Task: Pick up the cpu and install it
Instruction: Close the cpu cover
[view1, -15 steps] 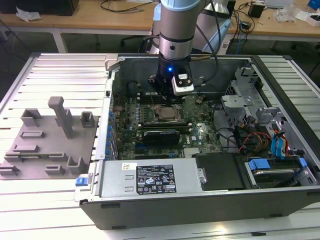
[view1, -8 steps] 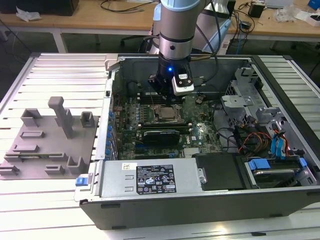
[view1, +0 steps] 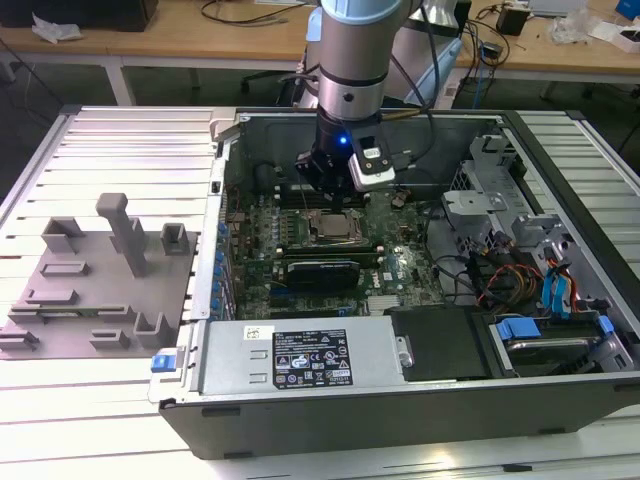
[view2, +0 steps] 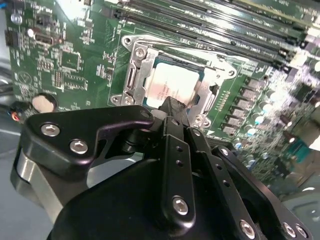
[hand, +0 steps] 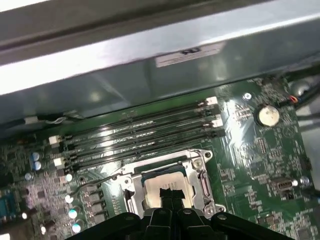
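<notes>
inside the open computer case (view1: 300, 400), on the green motherboard (view1: 395, 265), the cpu (view1: 333, 227) lies flat in its socket frame (view2: 134, 75), silver top upward and square to the frame's sides. by the look of it the placing is largely done: the chip sits within the frame, not on the grey holder plate (view1: 90, 290), which stands well apart on the tabletop (view1: 80, 400) at the exterior view's left. the gripper (hand: 171, 194) hangs straight down over the socket, a pose that suits a thin chip that has to go in level. its fingers (hand: 163, 192) are together, with a thin dark slit between them, and they grip nothing. their tips sit over the chip's edge, and i cannot tell whether they touch it.

the exterior view gives the layout: arm, case, plate, and the long black expansion card (view1: 320, 272) just beside the socket. both wrist views look past the fingers onto the chip. the second wrist view shows the frame's screws and the chip's bare top, while the first wrist view shows the memory slots (hand: 140, 135) beside the socket and a coin cell (hand: 267, 115) farther off.
</notes>
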